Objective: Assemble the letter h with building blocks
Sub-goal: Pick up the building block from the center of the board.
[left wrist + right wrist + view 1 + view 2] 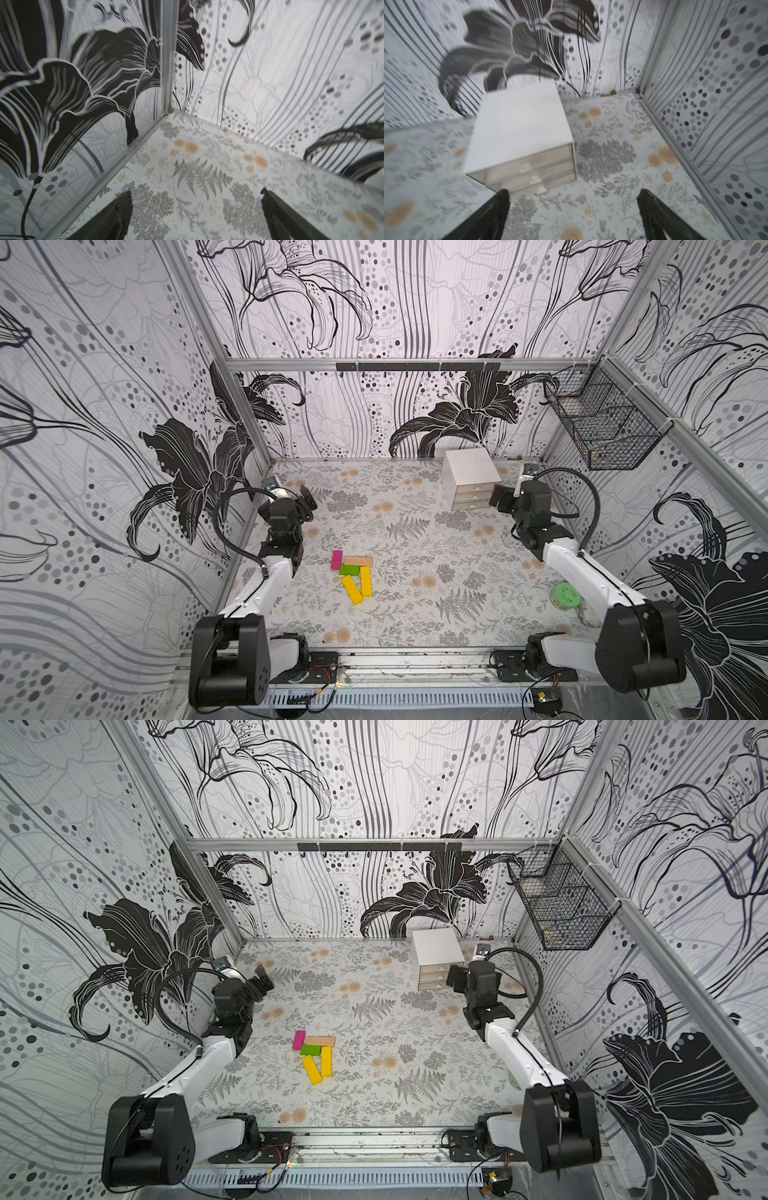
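The building blocks lie in a loose cluster left of the table's middle in both top views and form no letter h. The magenta block (336,560) sits beside the tan wood block (358,561), with the green block (349,570) just in front. Two yellow blocks (365,581) (352,590) splay nearer the front. My left gripper (306,502) (195,192) is open and empty, raised near the left wall, well behind the blocks. My right gripper (498,497) (573,192) hangs open and empty by the drawer unit at the back right.
A white drawer unit (469,477) (521,128) stands at the back right. A round green lidded container (566,595) sits near the right arm at the front right. A wire basket (602,423) hangs on the right wall. Walls enclose three sides of the table.
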